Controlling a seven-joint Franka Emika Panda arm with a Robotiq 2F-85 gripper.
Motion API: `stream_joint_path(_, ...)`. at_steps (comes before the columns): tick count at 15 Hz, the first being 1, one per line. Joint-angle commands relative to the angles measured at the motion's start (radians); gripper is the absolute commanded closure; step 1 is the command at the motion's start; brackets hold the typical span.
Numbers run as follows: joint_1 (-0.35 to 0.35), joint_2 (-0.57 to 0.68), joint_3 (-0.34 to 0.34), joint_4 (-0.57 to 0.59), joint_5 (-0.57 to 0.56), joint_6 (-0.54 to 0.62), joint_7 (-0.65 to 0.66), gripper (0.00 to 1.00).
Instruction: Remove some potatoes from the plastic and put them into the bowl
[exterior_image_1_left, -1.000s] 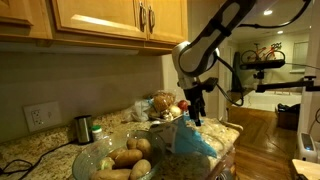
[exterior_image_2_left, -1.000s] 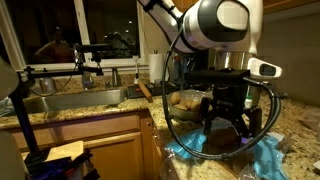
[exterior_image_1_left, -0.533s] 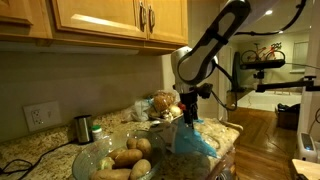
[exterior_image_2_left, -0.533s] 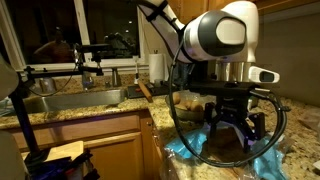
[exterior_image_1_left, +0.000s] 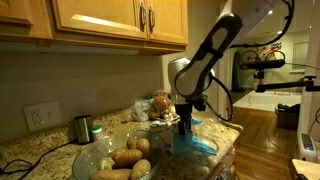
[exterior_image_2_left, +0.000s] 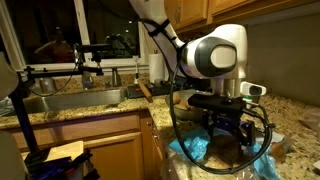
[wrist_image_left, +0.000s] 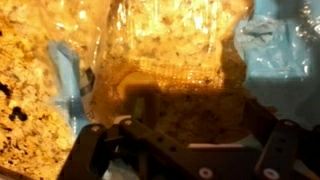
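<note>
The clear glass bowl (exterior_image_1_left: 88, 160) stands at the near end of the counter with several tan potatoes (exterior_image_1_left: 127, 157) in it. The plastic bag (exterior_image_1_left: 200, 145), blue and crinkled, lies to its right; it also shows in an exterior view (exterior_image_2_left: 193, 150). My gripper (exterior_image_1_left: 185, 126) is lowered to just above the bag. In the wrist view the clear plastic (wrist_image_left: 170, 40) is spread over the counter, and my gripper (wrist_image_left: 185, 115) has its fingers apart above it, open.
A small dark metal cup (exterior_image_1_left: 83, 128) stands by the wall outlet. A pile of round produce (exterior_image_1_left: 158, 103) sits behind the bag. Wooden cabinets (exterior_image_1_left: 110, 20) hang overhead. A sink (exterior_image_2_left: 70, 100) lies beyond the counter's edge.
My gripper has moved down closer to the bag, still above it. The bowl and its potatoes have not moved.
</note>
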Motion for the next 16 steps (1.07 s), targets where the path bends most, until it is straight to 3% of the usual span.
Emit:
stream_joint_path(1,-0.002,0.016,0.024,-0.009,0.037,0.046,-0.032,0.0)
stream_joint_path(7,-0.002,0.009,0.064,-0.005,0.067,0.088,-0.061,0.0)
stream_joint_path(16,-0.02,0.094,0.064,0.07,0.072,0.141,-0.099,0.0)
